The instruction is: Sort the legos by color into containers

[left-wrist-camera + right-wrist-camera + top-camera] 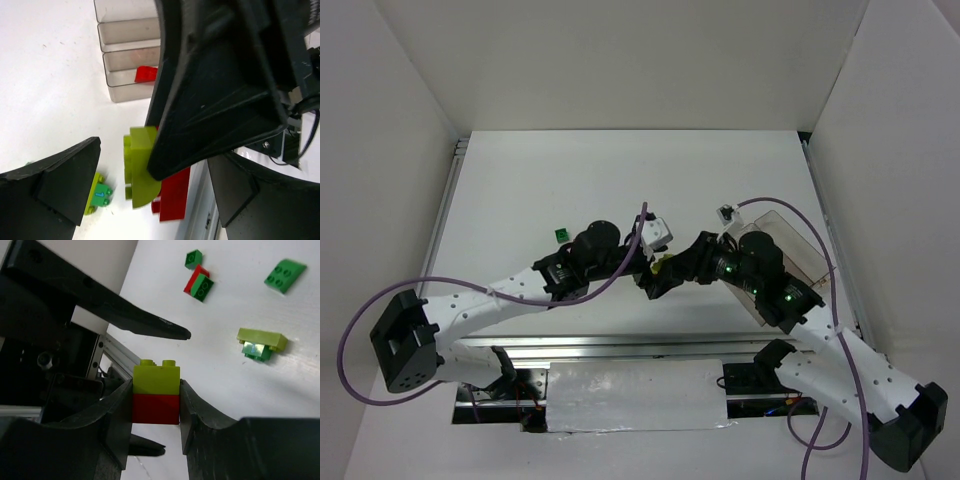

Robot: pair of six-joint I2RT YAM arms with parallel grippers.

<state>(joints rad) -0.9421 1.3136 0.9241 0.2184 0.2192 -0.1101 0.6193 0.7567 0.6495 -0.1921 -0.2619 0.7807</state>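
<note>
My right gripper [155, 390] is shut on a small stack of two legos [155, 392], a yellow-green brick on a red one, pinched by both sides high above the table. The left wrist view shows the same stack [142, 170] from the side, between the wide-open fingers [65, 195] of my left gripper [155, 195], which touch nothing. From above, both grippers meet at mid-table around the stack [661, 266]. The clear three-compartment container [127, 55] stands beyond, with a red lego [146, 74] in one compartment.
Loose legos lie on the white table: a dark green one [194, 259], a red and green pair [199, 285], a green one [285, 275], and a yellow-green plate on a green brick [261, 342]. The aluminium rail [117, 352] runs along the near edge.
</note>
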